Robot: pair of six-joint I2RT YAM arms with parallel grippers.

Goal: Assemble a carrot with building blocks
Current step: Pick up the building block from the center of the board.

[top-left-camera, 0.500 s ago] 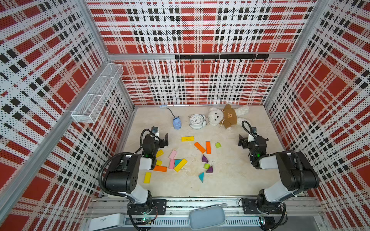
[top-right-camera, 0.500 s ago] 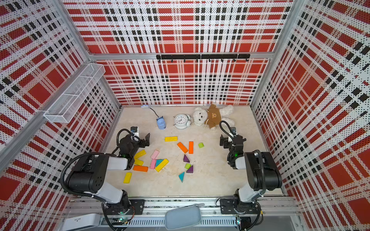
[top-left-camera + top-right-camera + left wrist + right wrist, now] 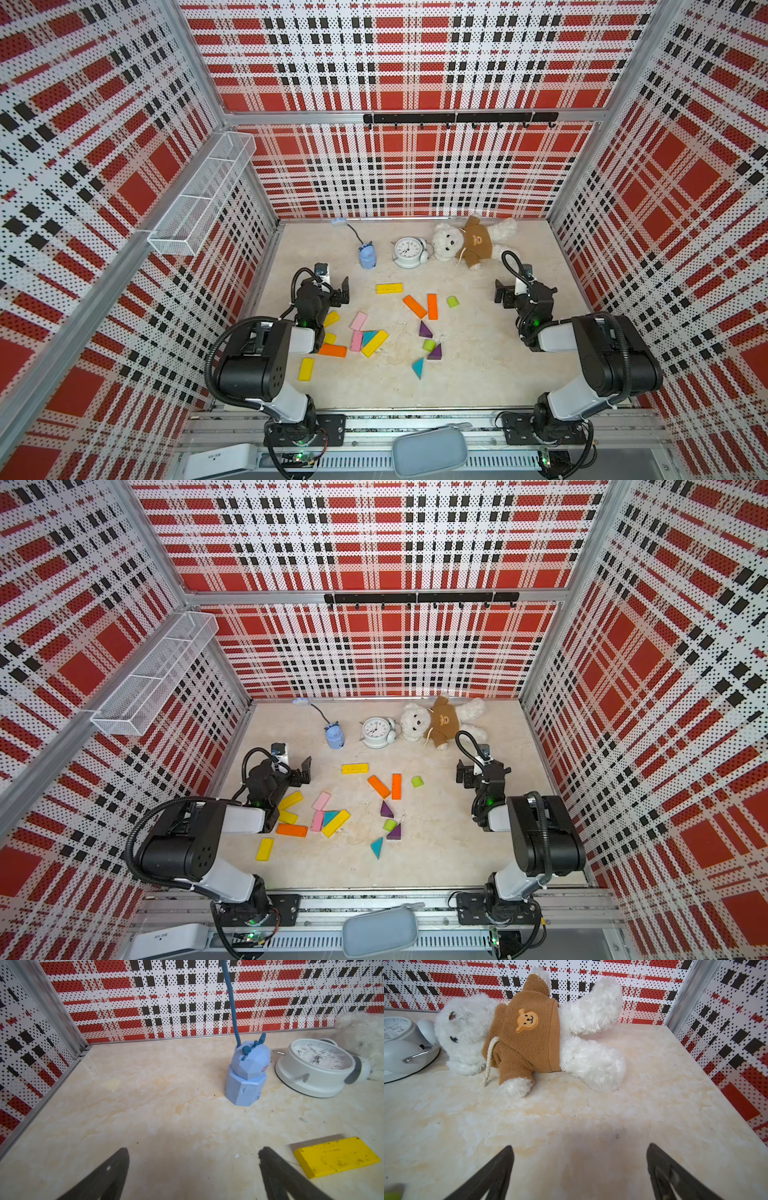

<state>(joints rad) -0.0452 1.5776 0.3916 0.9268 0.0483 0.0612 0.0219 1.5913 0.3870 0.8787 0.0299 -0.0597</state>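
The building blocks lie scattered on the beige floor in both top views. A yellow bar (image 3: 389, 288) is farthest back, with two orange bars (image 3: 432, 306) and a lime stub (image 3: 452, 301) beside it. Purple triangles (image 3: 424, 330), a second lime stub (image 3: 429, 344) and a teal triangle (image 3: 418, 367) sit mid-floor. Pink bars (image 3: 358, 321), yellow bars (image 3: 374, 343) and an orange bar (image 3: 333, 350) cluster by my left arm. My left gripper (image 3: 332, 286) (image 3: 193, 1150) is open over bare floor, the yellow bar (image 3: 336, 1156) just beside it. My right gripper (image 3: 513, 291) (image 3: 580, 1146) is open and empty.
A white alarm clock (image 3: 409, 252), a teddy bear (image 3: 469, 245) in a brown top and a blue figure (image 3: 368, 255) with a cord stand along the back wall. A wire basket (image 3: 203, 199) hangs on the left wall. Plaid walls close in three sides.
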